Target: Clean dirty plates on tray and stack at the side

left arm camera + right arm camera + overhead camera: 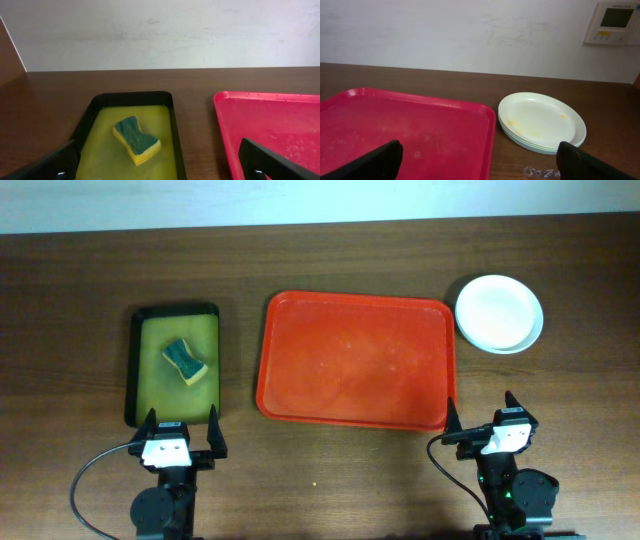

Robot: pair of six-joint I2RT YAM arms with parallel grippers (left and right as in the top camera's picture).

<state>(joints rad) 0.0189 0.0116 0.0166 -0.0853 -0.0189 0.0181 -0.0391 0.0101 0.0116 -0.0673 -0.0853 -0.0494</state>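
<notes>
The plates (499, 313) sit in one stack on the table right of the red tray (355, 360); the top one is white. In the right wrist view the stack (541, 121) shows yellowish smears on the top plate and pale mint rims below. The tray (410, 130) holds no plates and shows small wet specks. My left gripper (180, 438) is open and empty near the front edge, below the small tray. My right gripper (490, 428) is open and empty, in front of the red tray's right corner.
A small black-rimmed tray (140, 365) with a yellow-green inside holds a green and yellow sponge (186, 361), also in the left wrist view (136, 140). A wall panel (615, 22) hangs at the back right. A small wet patch (540, 172) lies near the stack.
</notes>
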